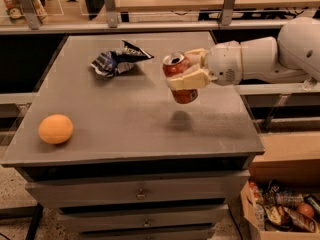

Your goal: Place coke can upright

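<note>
The coke can (179, 66) is red-orange with a silver top and hangs nearly upright above the right middle of the grey table (125, 129). My gripper (189, 74) reaches in from the right and is shut on the can, its cream fingers (190, 79) wrapped around the can's middle. The can's lower end (185, 96) shows below the fingers. A dark shadow on the table lies just under the can, so the can is off the surface.
A crumpled blue-and-white snack bag (117, 60) lies at the table's back middle. A round orange (55, 129) sits at the front left. A cardboard box of items (280, 209) stands on the floor at the right. Shelving runs behind the table.
</note>
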Available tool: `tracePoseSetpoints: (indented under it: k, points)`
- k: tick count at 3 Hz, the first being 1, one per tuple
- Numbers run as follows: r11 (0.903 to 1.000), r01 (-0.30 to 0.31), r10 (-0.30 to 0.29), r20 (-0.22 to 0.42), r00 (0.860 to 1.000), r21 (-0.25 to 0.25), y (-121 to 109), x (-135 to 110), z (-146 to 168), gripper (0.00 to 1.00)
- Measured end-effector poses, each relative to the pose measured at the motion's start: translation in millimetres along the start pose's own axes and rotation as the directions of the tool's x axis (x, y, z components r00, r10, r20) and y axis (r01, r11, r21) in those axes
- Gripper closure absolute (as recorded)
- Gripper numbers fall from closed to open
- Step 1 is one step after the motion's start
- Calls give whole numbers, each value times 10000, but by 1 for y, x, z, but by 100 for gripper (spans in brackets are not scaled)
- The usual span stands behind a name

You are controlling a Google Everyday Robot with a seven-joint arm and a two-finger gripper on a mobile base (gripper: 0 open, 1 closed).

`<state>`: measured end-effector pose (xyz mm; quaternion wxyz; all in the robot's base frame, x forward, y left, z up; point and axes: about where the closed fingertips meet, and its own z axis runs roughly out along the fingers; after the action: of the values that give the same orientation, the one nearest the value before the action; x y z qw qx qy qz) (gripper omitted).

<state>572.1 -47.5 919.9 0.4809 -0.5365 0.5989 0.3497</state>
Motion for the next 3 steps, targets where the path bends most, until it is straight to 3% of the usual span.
tracePoseSetpoints:
  k: [1,2,3]
  points:
    - [9996,-215,229,815,9964,-175,1,0,1,100]
    - [9991,-354,379,1283,9910,-219,0,6,-2,83]
    - [9993,-360,374,1629,9859,-117,-3,16,-10,59]
